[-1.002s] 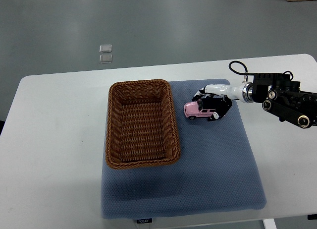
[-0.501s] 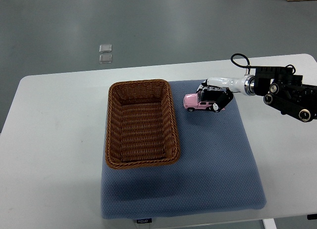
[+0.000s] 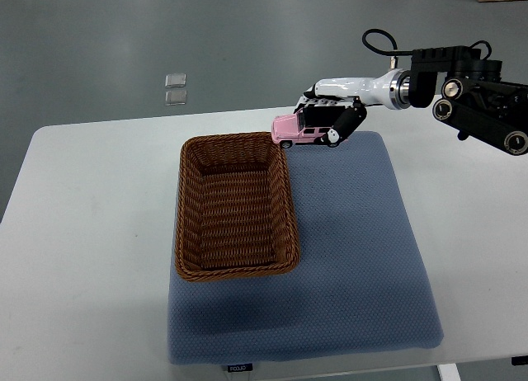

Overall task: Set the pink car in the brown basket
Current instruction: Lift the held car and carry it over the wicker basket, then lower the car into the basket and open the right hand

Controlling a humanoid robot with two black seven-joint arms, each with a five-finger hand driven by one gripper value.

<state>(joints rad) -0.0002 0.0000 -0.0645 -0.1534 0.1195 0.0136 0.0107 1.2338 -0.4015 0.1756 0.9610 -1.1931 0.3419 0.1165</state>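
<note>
The pink car [image 3: 293, 130] is a small toy jeep, held in the air by my right hand [image 3: 328, 117], whose fingers are shut around its rear half. The car hangs above the far right corner of the brown basket [image 3: 236, 204], just over its rim. The basket is an oblong wicker tray with nothing in it, standing on the left part of a blue-grey mat [image 3: 355, 257]. My right arm [image 3: 462, 92] comes in from the right edge. The left arm is out of view.
The mat lies on a white table [image 3: 91, 232]. Two small clear squares [image 3: 176, 90] lie on the grey floor beyond the table's far edge.
My right hand has lifted the pink car off the mat and carried it up and to the left, from beside the basket to above its far right corner.
</note>
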